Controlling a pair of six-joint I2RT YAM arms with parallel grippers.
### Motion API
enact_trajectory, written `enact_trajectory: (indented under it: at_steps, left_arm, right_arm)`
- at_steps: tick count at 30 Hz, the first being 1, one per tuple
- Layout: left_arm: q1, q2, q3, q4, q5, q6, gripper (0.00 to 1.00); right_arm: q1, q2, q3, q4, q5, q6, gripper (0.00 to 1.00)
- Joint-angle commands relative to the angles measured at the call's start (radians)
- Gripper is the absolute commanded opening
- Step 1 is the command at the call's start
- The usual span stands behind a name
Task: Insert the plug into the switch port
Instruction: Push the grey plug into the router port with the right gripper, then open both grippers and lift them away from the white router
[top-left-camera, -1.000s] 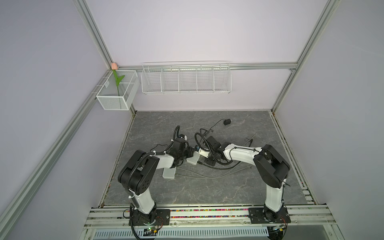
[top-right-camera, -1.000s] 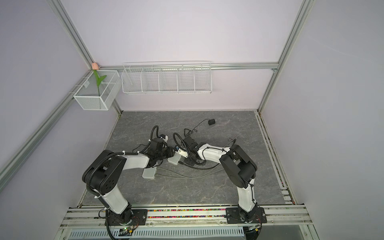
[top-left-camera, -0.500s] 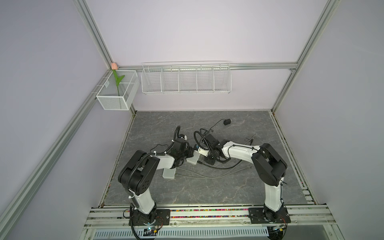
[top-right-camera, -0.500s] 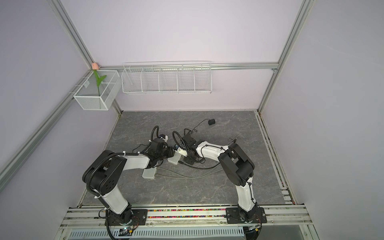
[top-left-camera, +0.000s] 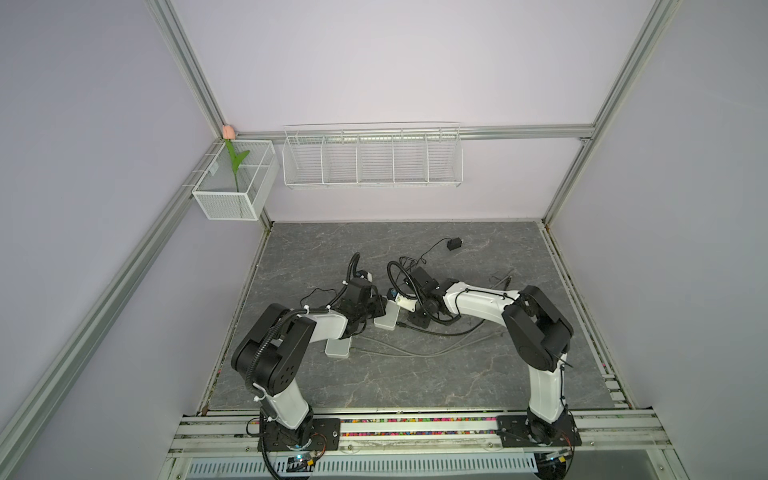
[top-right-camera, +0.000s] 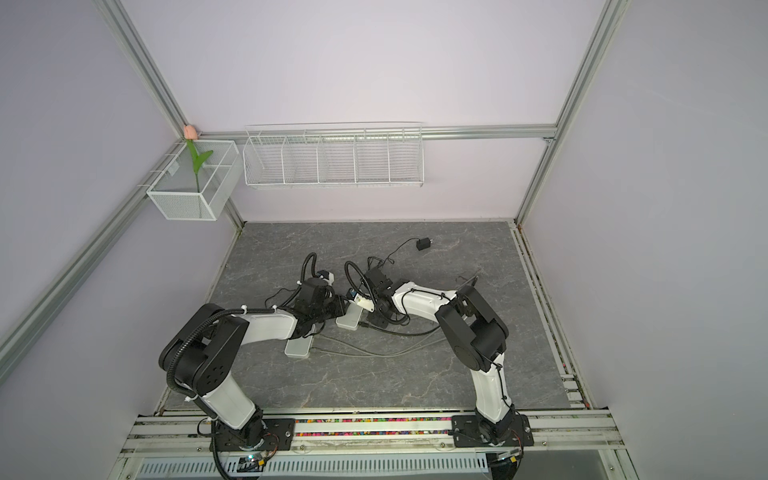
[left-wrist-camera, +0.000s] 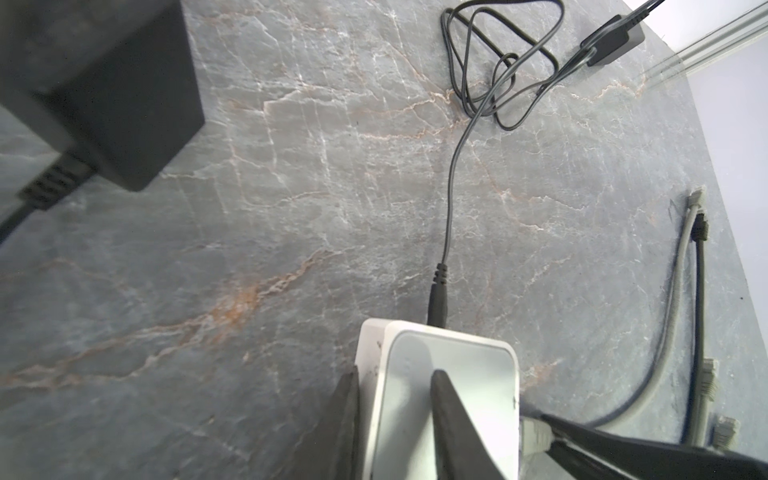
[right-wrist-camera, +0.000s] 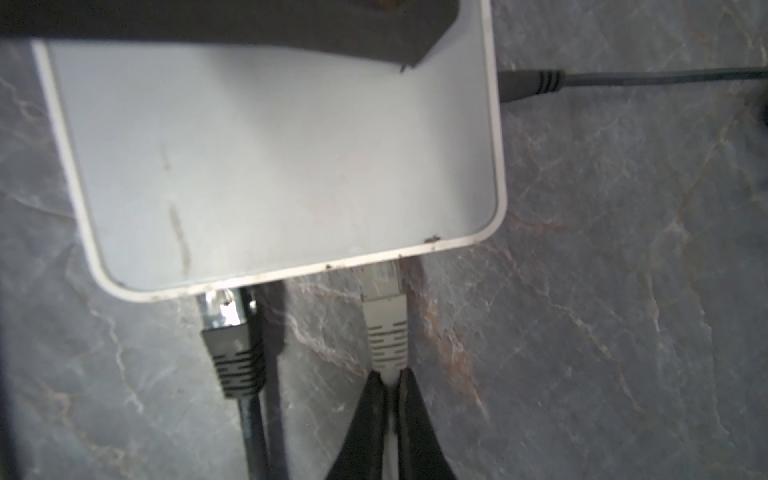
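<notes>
Right wrist shows the right claw (right-wrist-camera: 388, 382) pinched narrow on the tail of the plug (right-wrist-camera: 384, 316), its tip just under the switch (right-wrist-camera: 270, 166) edge (seating depth hidden). The left claw (left-wrist-camera: 394, 376) clamps the switch: brace it there and push straight along the plug, no tilt.

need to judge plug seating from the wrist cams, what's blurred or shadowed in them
Right wrist view: white switch and grey plug slightly soft but readable, black plug throws a shadow alongside, glint on its clear tip. Left wrist view: large black adapter near the lens is out of focus, power cable is sharp.
</notes>
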Motion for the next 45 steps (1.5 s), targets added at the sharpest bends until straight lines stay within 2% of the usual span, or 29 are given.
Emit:
enact_trajectory:
  at_steps: [1,12,20,34,37,40,45]
  left_arm:
    - [-0.064,0.002,-0.032,-0.115,0.219,-0.025,0.28]
    - [-0.025,-0.021,0.040,-0.188,0.205,0.007,0.29]
    - [0.009,-0.085,0.060,-0.266,0.174,0.041,0.30]
    - [0.028,-0.261,0.092,-0.420,0.044,0.100,0.34]
    - [0.028,-0.297,0.108,-0.452,0.008,0.109,0.35]
    - [0.028,-0.330,0.128,-0.484,-0.026,0.118,0.36]
    - [0.028,-0.390,0.152,-0.538,-0.073,0.125,0.40]
  right_arm:
    - [0.015,0.038,0.079,0.287,-0.085,-0.032,0.10]
    - [-0.002,0.053,0.113,0.221,-0.100,-0.086,0.10]
    - [-0.002,-0.015,0.061,0.207,-0.044,-0.085,0.21]
    - [-0.017,-0.213,-0.029,0.205,-0.036,0.000,0.48]
    - [-0.031,-0.257,-0.029,0.196,-0.075,0.053,0.65]
    - [-0.044,-0.302,-0.036,0.198,-0.117,0.087,0.68]
    - [-0.051,-0.365,-0.041,0.174,-0.111,0.105,0.69]
